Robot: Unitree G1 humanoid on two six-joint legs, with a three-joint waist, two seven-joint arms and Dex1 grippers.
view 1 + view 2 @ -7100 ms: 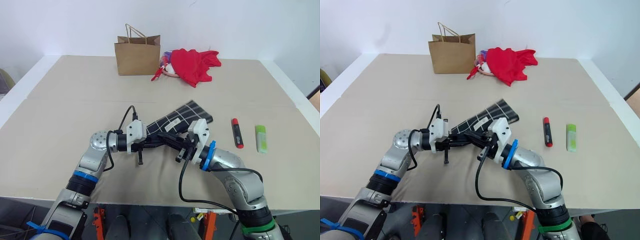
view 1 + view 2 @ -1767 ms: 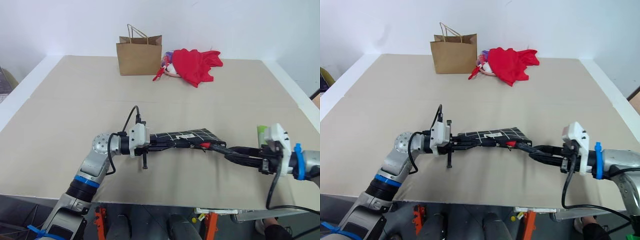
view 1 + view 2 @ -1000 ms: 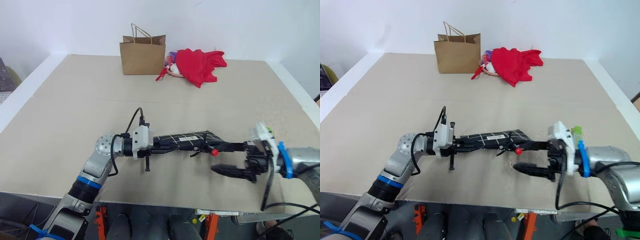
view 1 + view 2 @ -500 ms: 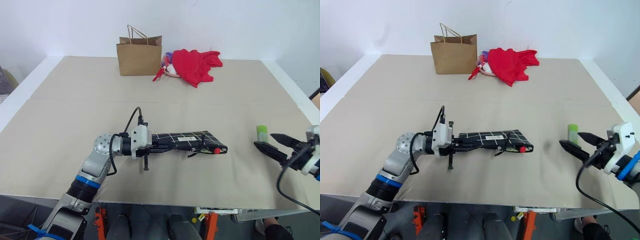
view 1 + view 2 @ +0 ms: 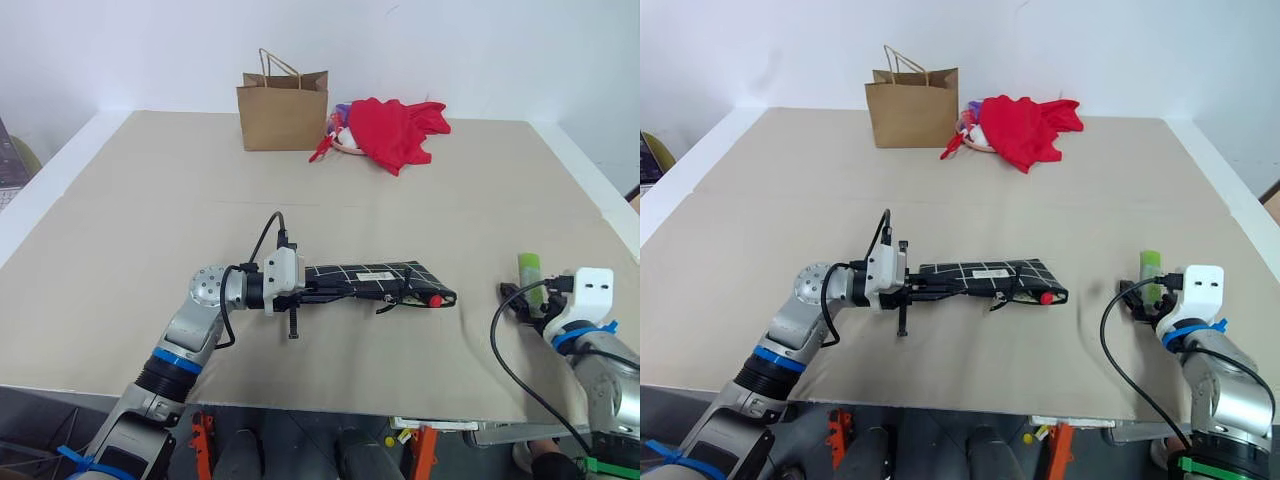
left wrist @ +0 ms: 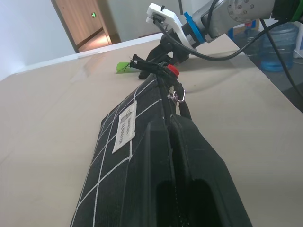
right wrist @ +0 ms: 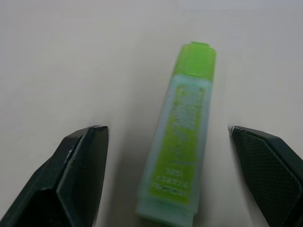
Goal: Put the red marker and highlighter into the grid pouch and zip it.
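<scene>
Your right tool [image 7: 165, 179] stands wide open astride the highlighter [image 7: 182, 132], which lies flat on the surface [image 5: 150, 220]. It looks light, stiff and slick: pinch its mid-body. Your left tool [image 5: 300, 290] clamps the soft pouch [image 5: 375, 280], marker [image 5: 435, 300] poking out.
</scene>
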